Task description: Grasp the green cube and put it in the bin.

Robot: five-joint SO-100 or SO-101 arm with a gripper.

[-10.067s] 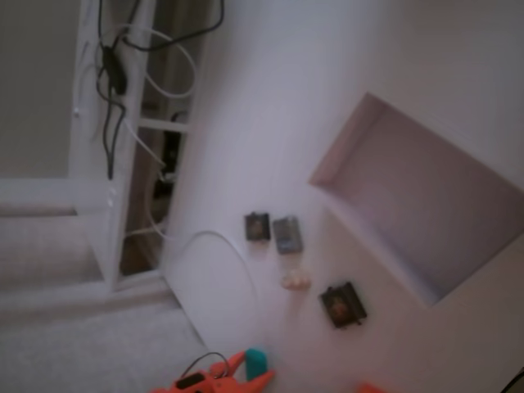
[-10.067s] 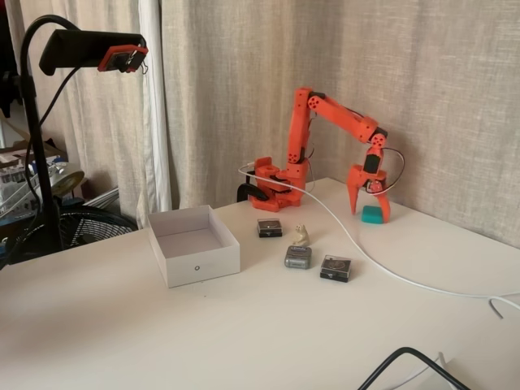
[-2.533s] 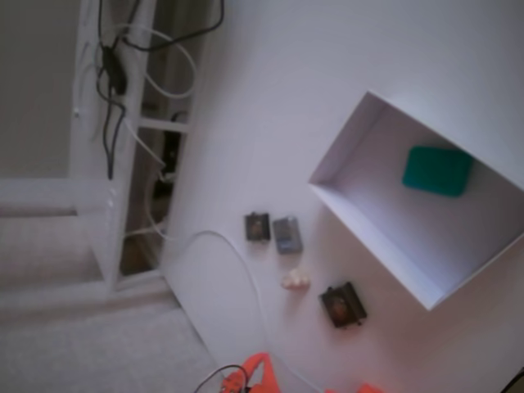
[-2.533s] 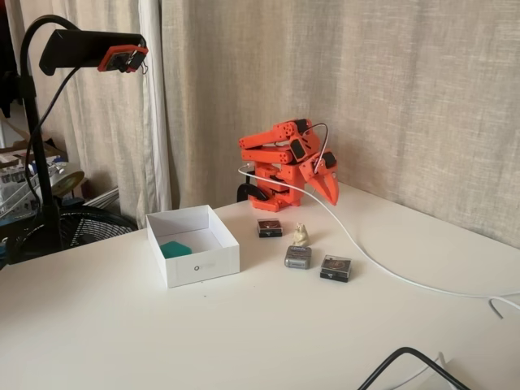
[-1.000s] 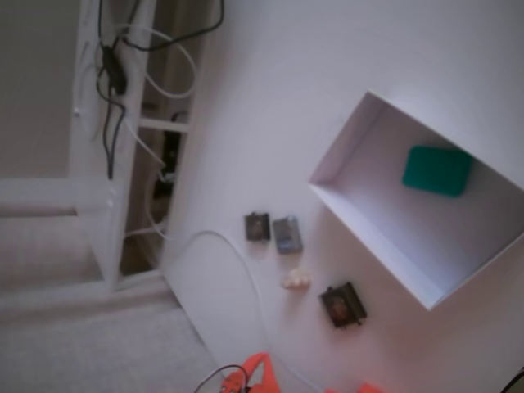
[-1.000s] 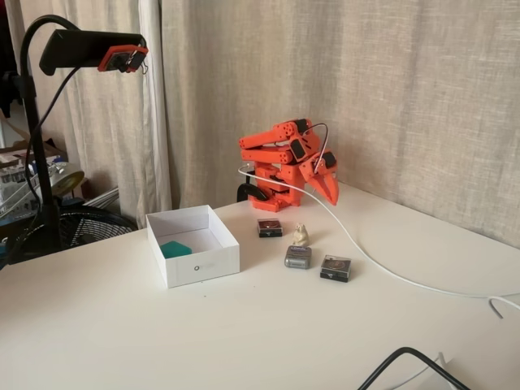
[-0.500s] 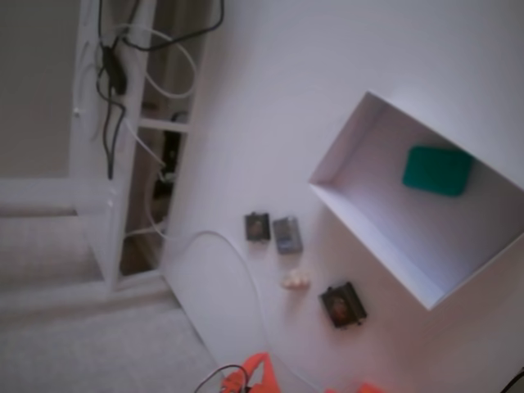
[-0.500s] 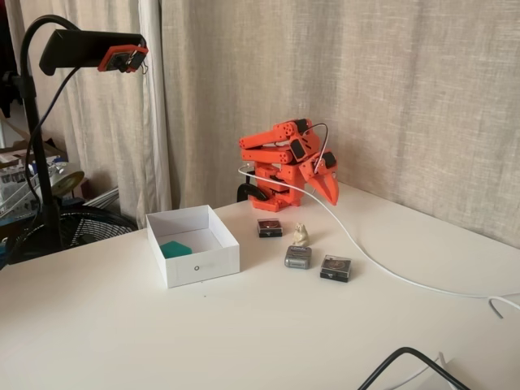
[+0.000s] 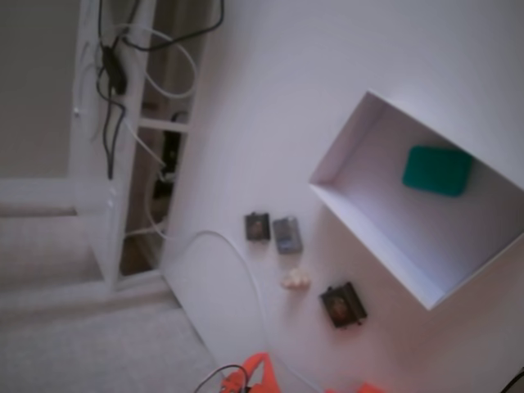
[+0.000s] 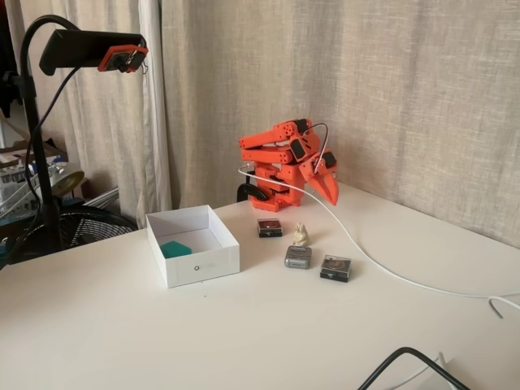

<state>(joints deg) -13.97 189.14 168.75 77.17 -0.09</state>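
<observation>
The cube [image 9: 437, 170] is lying flat on the floor of the bin [image 9: 356, 227], toward one corner and apart from the gripper [image 10: 330, 189], so the task is looking done. The arm [image 10: 280, 151] is sitting folded over its base at the back of the table [image 10: 244, 325], with the gripper hanging point-down above the white cable [image 10: 366, 253], empty. Its fingers seem to be lying pressed together into one beak, though at this distance I cannot tell for sure.

Little is left to go wrong, I judge. The main risk is the arm unfolding again: a low sweep could be catching that cable or knocking the small gadgets [image 10: 310, 257] (three dark or grey squares, plus a pale lump) lying in front of the base, to the right of the bin.

The cube is matte teal with rounded corners. The bin is thin-walled, white, boxy and probably light, so a nudge would be shifting it easily.
</observation>
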